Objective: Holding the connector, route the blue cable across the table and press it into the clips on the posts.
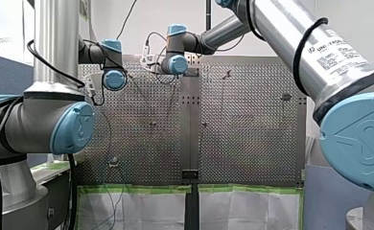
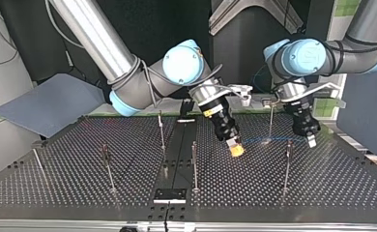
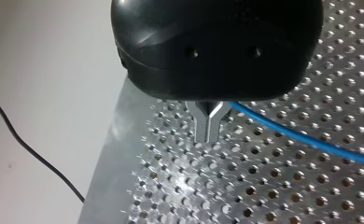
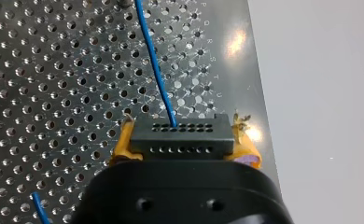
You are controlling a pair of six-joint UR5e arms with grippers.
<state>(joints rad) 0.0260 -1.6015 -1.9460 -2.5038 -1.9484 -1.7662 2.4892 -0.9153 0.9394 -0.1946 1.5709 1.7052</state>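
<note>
In the right wrist view my right gripper (image 4: 184,125) is shut on the black connector (image 4: 178,140), with a yellow pad on each side. The blue cable (image 4: 154,65) leaves the connector's top and runs ahead over the perforated table (image 4: 54,93). In the top view this gripper (image 2: 235,149) hangs tilted high above the plate. The cable (image 2: 273,140) runs above the plate toward my left gripper (image 2: 311,141). My left gripper's metal fingers (image 3: 203,126) are shut. The cable (image 3: 301,137) comes out right beside them; I cannot tell whether it is pinched.
Thin posts (image 2: 194,164) (image 2: 287,166) (image 2: 161,130) (image 2: 107,166) (image 2: 271,121) stand across the plate, two of them close to the grippers. A black bracket (image 2: 169,195) sits at the near edge. A grey panel (image 2: 46,104) leans at the top view's left. A black wire (image 3: 26,144) lies off the plate's edge.
</note>
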